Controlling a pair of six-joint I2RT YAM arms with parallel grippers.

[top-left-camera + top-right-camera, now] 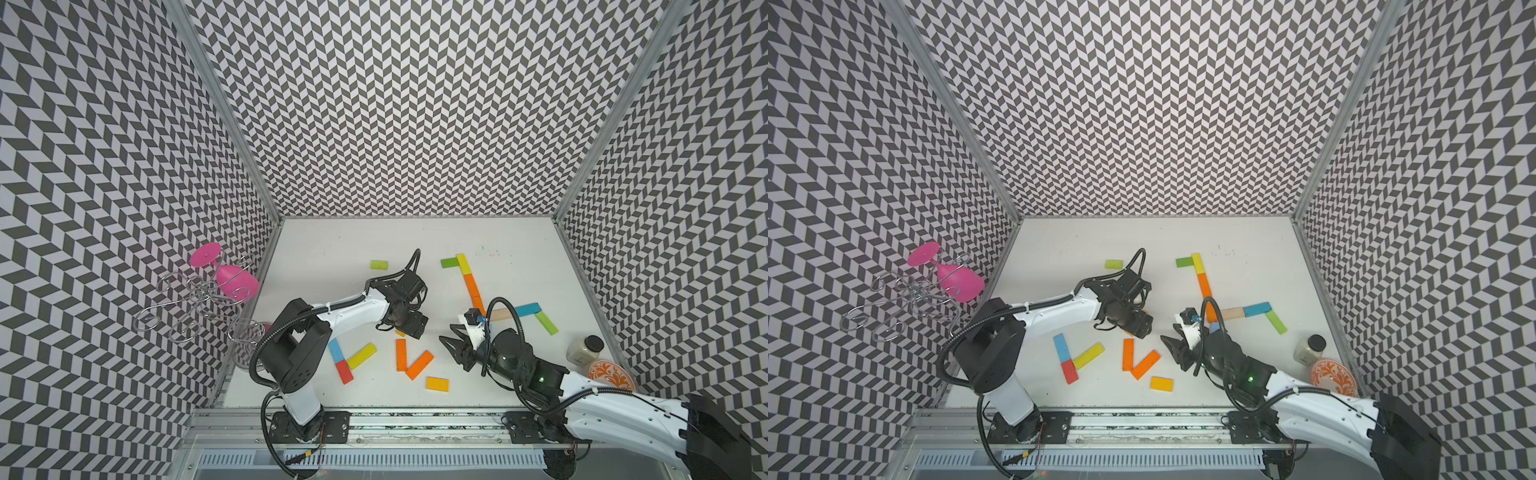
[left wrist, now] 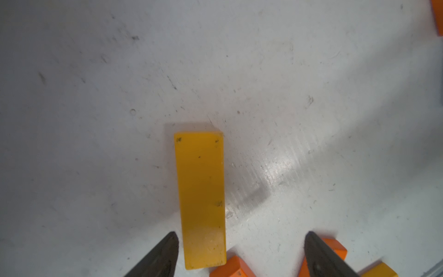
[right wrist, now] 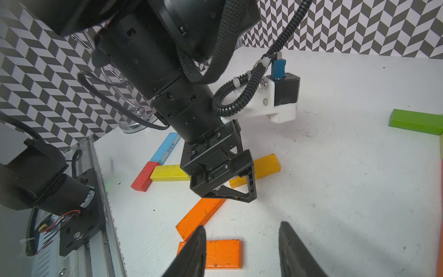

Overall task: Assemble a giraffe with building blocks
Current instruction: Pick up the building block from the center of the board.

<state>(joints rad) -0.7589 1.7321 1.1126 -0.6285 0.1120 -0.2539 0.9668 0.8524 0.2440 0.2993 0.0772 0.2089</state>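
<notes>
The left claw (image 2: 242, 242) hangs low over an amber block (image 2: 200, 199) that lies flat on the white surface (image 2: 96, 96). Its jaws stand apart, one on each side of the block's near end. The block sits much closer to one finger (image 2: 165, 254) than to the other, and neither seems to touch it. The block points straight out from the claw, so the jaws face its long narrow sides. That pose suits a pinch across the short width. A pair of orange blocks (image 1: 419, 365) crowds that same end, so a grip here could nudge them.

The right claw (image 3: 242, 239) is empty, with its jaws apart. It is held just beside the left one and looks toward it, probably to stay clear of the pick.

The giraffe (image 1: 471, 286) lies flat toward the robot's right: a green head, a yellow and orange neck, a wood and blue body, and one green leg. Legs seem to be missing, and the amber block looks like a candidate. Other spare blocks (image 1: 361, 355) lie near the front.
</notes>
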